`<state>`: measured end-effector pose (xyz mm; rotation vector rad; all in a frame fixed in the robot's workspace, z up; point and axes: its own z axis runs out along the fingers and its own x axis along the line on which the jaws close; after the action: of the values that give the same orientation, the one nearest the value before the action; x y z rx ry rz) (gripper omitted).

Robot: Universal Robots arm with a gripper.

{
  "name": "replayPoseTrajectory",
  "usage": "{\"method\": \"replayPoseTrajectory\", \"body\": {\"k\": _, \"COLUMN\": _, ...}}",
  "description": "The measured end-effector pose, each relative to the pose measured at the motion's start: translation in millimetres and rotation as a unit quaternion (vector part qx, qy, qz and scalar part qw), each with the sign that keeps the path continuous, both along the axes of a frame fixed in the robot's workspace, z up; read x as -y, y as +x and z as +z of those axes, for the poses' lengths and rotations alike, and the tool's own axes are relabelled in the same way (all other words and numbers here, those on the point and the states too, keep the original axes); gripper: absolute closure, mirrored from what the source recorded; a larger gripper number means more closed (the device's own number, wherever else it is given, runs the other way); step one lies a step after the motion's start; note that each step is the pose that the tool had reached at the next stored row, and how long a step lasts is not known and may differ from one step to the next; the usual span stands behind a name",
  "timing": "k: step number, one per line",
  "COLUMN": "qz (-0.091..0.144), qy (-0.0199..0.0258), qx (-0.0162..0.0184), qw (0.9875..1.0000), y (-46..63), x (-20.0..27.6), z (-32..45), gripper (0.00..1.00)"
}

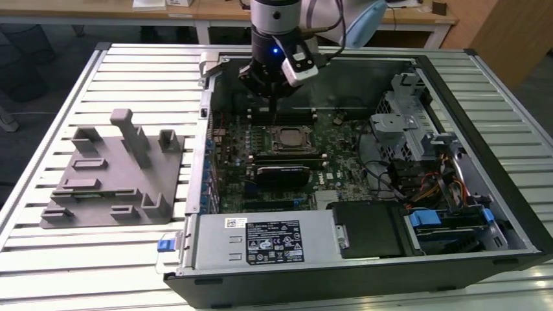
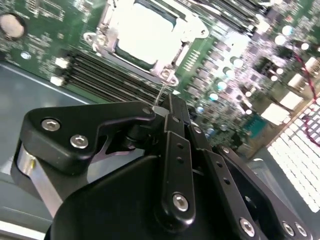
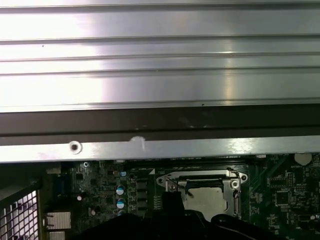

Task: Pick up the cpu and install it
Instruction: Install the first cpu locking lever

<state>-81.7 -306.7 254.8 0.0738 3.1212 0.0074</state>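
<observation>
The cpu (image 2: 147, 32) lies flat in the motherboard's socket, its silvery-white top showing inside the metal socket frame (image 2: 172, 60). In the exterior view the cpu (image 1: 289, 137) sits mid-board, inside the open computer case (image 1: 509, 214). My gripper (image 1: 274, 120) hangs just above and behind the socket, with the fingers (image 2: 172, 112) pressed together. A thin metal lever (image 2: 161, 94) runs from the socket's corner up to the fingertips. It is not pinched there. The first wrist view shows the cpu (image 3: 207, 197) under the frame.
A large grey plastic fixture (image 1: 112, 175) with upright blocks stands on the slatted metal table (image 1: 52, 259), at the exterior view's left. Inside the case are a power supply (image 1: 259, 240), drive cages (image 1: 406, 123) and cable bundles (image 1: 432, 188). The case wall (image 3: 160, 125) stands close behind the socket.
</observation>
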Motion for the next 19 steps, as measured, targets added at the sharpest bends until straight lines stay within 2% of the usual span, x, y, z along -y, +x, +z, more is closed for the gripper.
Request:
{"method": "replayPoseTrajectory", "body": {"k": 3, "qz": 0.001, "qy": 0.0005, "qx": 0.0001, "qw": 1.0, "y": 5.1, "x": 0.0, "z": -0.4, "gripper": 0.89}}
{"method": "replayPoseTrajectory", "body": {"k": 4, "qz": 0.001, "qy": 0.0043, "qx": 0.0, "qw": 1.0, "y": 5.5, "x": 0.2, "z": -0.4, "gripper": 0.89}}
{"method": "replayPoseTrajectory", "body": {"k": 6, "qz": 0.001, "qy": 0.0159, "qx": 0.0, "qw": 0.9999, "y": 5.9, "x": 1.0, "z": -0.8, "gripper": 0.89}}
{"method": "replayPoseTrajectory", "body": {"k": 7, "qz": 0.001, "qy": 0.0185, "qx": 0.0, "qw": 0.9998, "y": 5.9, "x": 1.8, "z": -1.3, "gripper": 0.89}}
{"method": "replayPoseTrajectory", "body": {"k": 9, "qz": 0.001, "qy": 0.0202, "qx": 0.0002, "qw": 0.9998, "y": 6.0, "x": 2.7, "z": -2.9, "gripper": 0.89}}
{"method": "replayPoseTrajectory", "body": {"k": 13, "qz": 0.002, "qy": 0.0205, "qx": 0.0, "qw": 0.9998, "y": 8.6, "x": 2.8, "z": -5.6, "gripper": 0.89}}
{"method": "replayPoseTrajectory", "body": {"k": 15, "qz": 0.002, "qy": 0.026, "qx": 0.0, "qw": 0.9997, "y": 11.4, "x": 2.8, "z": -6.5, "gripper": 0.89}}
{"method": "replayPoseTrajectory", "body": {"k": 16, "qz": 0.002, "qy": 0.0271, "qx": 0.0002, "qw": 0.9996, "y": 12.5, "x": 2.7, "z": -7.6, "gripper": 0.89}}
{"method": "replayPoseTrajectory", "body": {"k": 19, "qz": 0.004, "qy": 0.027, "qx": 0.0, "qw": 0.9996, "y": 14.1, "x": 2.8, "z": -9.9, "gripper": 0.89}}
